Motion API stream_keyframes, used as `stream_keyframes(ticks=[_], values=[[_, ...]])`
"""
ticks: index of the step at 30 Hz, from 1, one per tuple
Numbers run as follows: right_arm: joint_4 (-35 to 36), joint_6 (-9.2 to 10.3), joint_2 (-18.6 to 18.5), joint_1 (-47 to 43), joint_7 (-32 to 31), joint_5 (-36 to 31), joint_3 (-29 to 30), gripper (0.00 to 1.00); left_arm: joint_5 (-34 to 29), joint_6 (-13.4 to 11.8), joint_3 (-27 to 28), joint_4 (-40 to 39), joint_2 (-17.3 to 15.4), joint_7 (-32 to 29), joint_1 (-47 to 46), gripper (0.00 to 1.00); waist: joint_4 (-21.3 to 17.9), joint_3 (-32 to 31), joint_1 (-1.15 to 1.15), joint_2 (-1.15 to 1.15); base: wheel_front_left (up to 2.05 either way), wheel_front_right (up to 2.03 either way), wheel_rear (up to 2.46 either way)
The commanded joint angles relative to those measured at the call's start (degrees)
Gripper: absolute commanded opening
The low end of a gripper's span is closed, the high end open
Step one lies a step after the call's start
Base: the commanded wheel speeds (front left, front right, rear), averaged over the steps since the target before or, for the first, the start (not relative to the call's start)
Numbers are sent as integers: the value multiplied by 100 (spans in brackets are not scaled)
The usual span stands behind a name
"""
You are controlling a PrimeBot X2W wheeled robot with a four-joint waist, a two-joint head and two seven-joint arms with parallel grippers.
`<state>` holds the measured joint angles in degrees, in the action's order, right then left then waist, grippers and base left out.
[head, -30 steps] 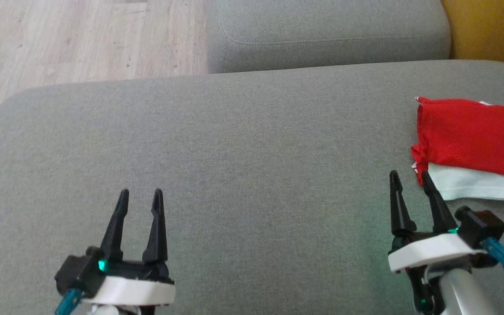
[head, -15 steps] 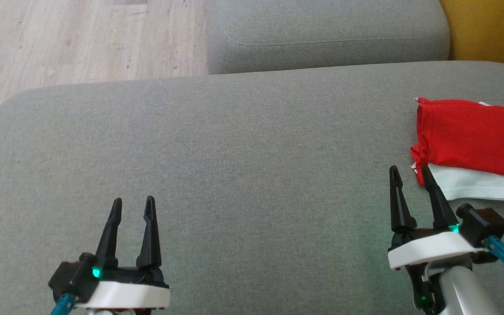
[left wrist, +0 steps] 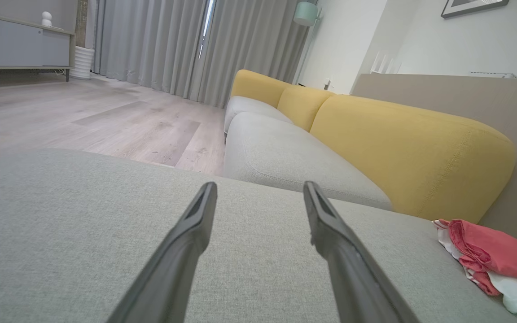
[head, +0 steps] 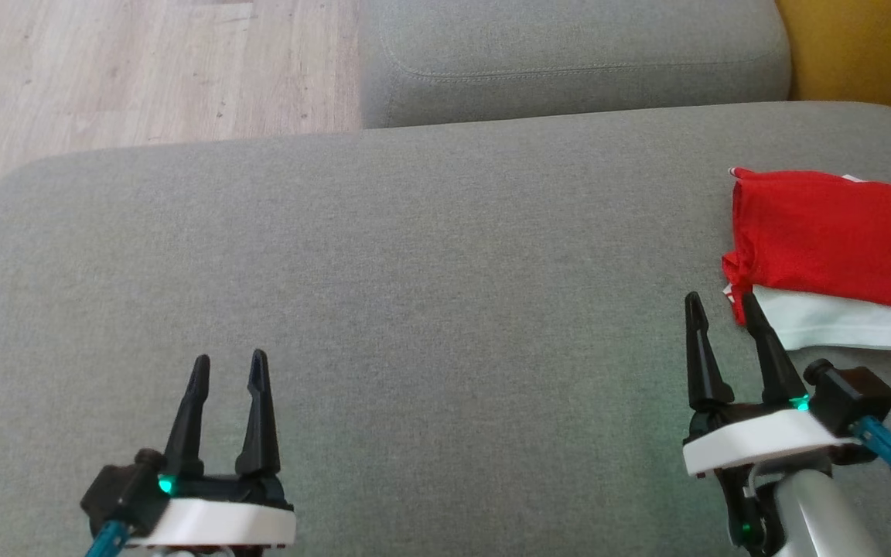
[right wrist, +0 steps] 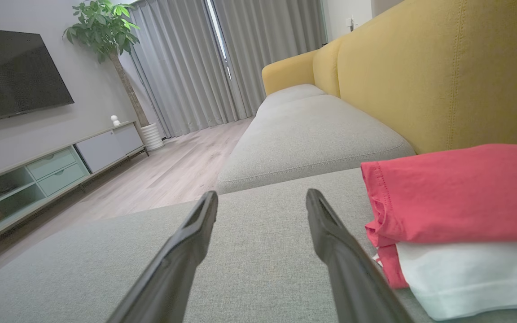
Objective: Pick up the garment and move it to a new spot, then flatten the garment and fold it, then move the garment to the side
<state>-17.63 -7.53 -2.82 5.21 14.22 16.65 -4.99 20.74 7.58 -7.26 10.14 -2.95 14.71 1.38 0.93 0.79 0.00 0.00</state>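
The garment [head: 832, 232], red with a white part showing under its near edge, lies folded at the right edge of the grey sofa seat [head: 430, 263]. It also appears at the far right of the left wrist view as the garment [left wrist: 492, 253], and close on the right in the right wrist view as the garment [right wrist: 456, 202]. My right gripper [head: 720, 302] stands open just left of the garment's near corner, nothing between its fingers. At the lower left, far from the garment, my left gripper [head: 229, 360] is open and empty over bare seat.
A second grey seat cushion [head: 569, 54] lies beyond the seat, with a yellow backrest [head: 863, 46] at the right. Wooden floor [head: 105, 70] borders the seat at the upper left. A TV stand [right wrist: 38, 179] and a potted plant [right wrist: 106, 27] stand across the room.
My left gripper has drawn back toward me, lower in the head view. The right gripper and the garment have stayed put; the camera shifted slightly.
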Motion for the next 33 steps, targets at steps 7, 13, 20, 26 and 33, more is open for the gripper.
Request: stream_keyframes(ticks=[7, 13, 20, 26, 33], values=[[-317, 0, 8, -136, -13, 17, -11, 0, 65, 0, -7, 321, 4, -5, 95, 0, -16, -9, 0, 0, 0, 0, 0], [-320, 0, -6, -157, -92, 375, 21, 0, 408, -5, 30, 348, -14, -80, 83, 0, -20, -11, 0, 0, 0, 0, 0], [-283, 0, -23, -140, -191, 817, 66, 0, 831, -4, 79, 360, -35, -177, 31, 0, -24, -14, 0, 0, 0, 0, 0], [-249, 1, -35, -128, -278, 1192, 107, 0, 1190, -3, 123, 370, -51, -261, -14, 0, -28, -17, 0, 0, 0, 0, 0], [-208, 1, -46, -114, -381, 1626, 157, 0, 1605, -2, 178, 378, -68, -362, -64, 0, -32, -20, 0, 0, 0, 0, 0]])
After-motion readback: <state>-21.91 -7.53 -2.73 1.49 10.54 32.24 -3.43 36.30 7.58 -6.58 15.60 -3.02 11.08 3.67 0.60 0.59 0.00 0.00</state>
